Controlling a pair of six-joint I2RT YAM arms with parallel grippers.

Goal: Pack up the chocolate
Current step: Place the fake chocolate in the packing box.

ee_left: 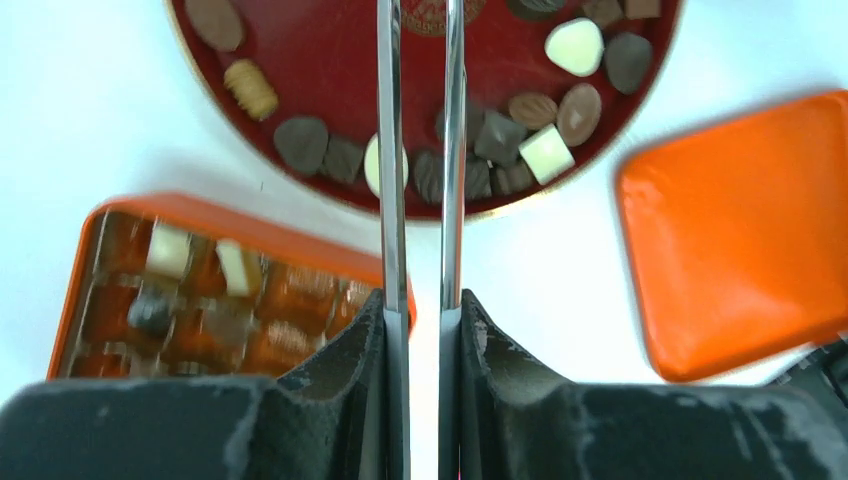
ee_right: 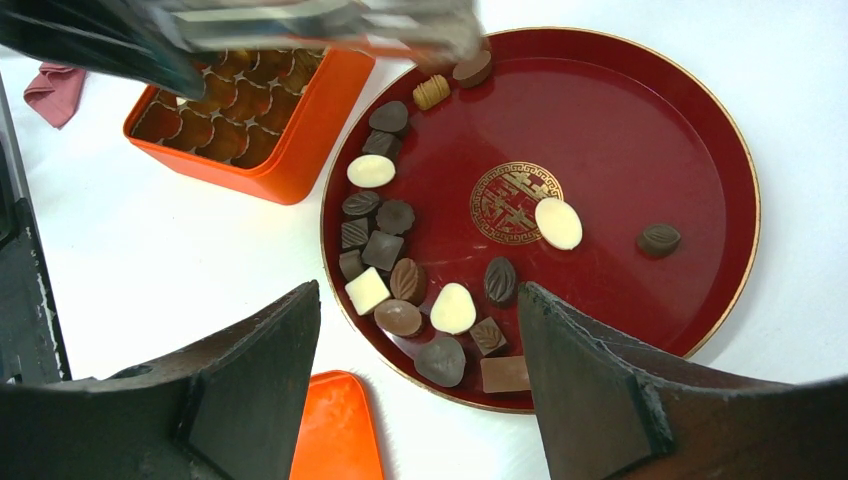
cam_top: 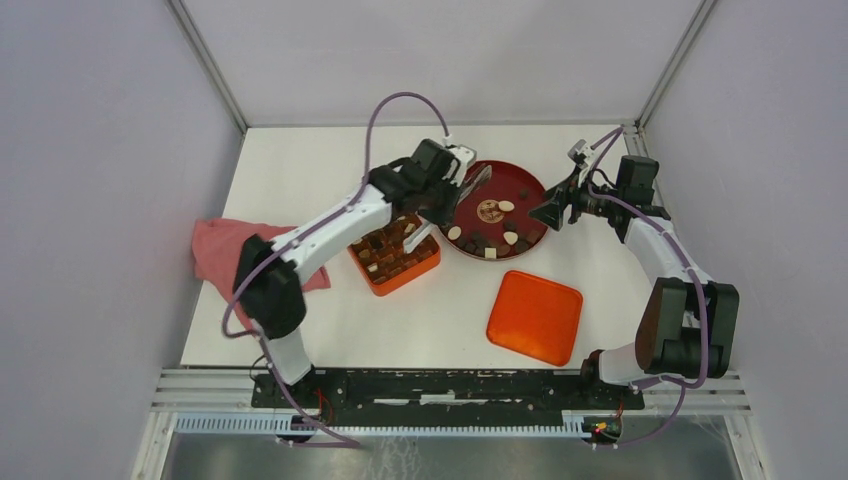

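Several chocolates [cam_top: 490, 240] lie along the left and near side of the round dark-red plate [cam_top: 520, 185], and a few more sit in the orange compartmented box [cam_top: 385, 283]. My left gripper [cam_top: 476, 185] hovers over the plate's left rim. It holds metal tongs, whose thin arms stand a narrow gap apart with nothing seen between them, and their tips are out of the left wrist view. My right gripper [cam_top: 553, 208] is wide open and empty at the plate's right edge. In the right wrist view it [ee_right: 418, 300] faces the chocolates [ee_right: 385, 250].
The orange lid [cam_top: 535, 317] lies flat in front of the plate, right of the box. A pink cloth [cam_top: 215, 250] lies at the table's left edge under the left arm. White walls enclose the table on three sides.
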